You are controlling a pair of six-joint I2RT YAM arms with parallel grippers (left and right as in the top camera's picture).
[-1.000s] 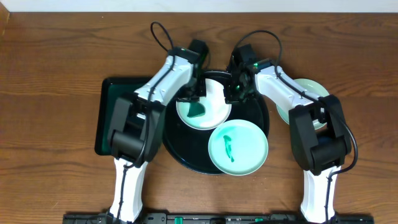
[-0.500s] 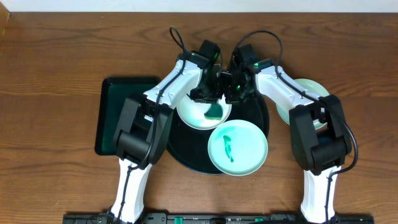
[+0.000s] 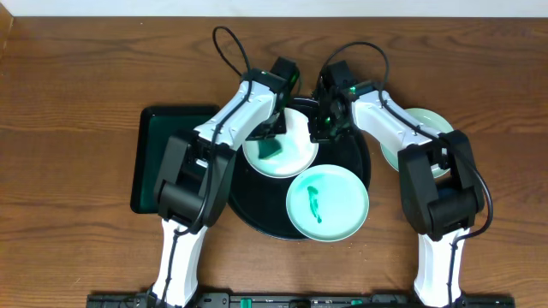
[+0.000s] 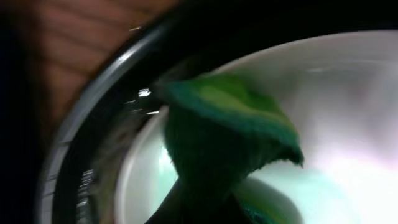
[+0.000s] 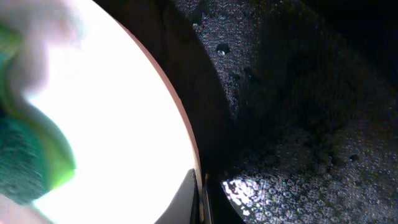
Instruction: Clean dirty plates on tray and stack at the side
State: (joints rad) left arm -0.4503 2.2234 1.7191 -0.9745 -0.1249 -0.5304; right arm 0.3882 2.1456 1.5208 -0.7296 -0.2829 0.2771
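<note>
The round black tray point(image 3: 248, 201) holds a white plate point(image 3: 300, 147) at the back and a mint plate point(image 3: 338, 205) with a green smear at the front right. My left gripper point(image 3: 274, 135) is shut on a green sponge point(image 3: 272, 149) and presses it onto the white plate; the sponge point(image 4: 230, 130) fills the left wrist view over the plate point(image 4: 348, 93). My right gripper point(image 3: 325, 128) is shut on the white plate's right rim point(image 5: 198, 180), pinched between its fingers point(image 5: 203, 202). A second mint plate point(image 3: 425, 121) lies on the table at the right, partly under the right arm.
A dark green rectangular tray point(image 3: 158, 162) lies left of the black tray, partly under the left arm. The black tray's rim point(image 4: 74, 149) runs close beside the white plate. Both arms cross above the tray's back half.
The left gripper swept the sponge to the right across the white plate, then back to the plate's left middle. The right gripper and the other plates have not moved.
</note>
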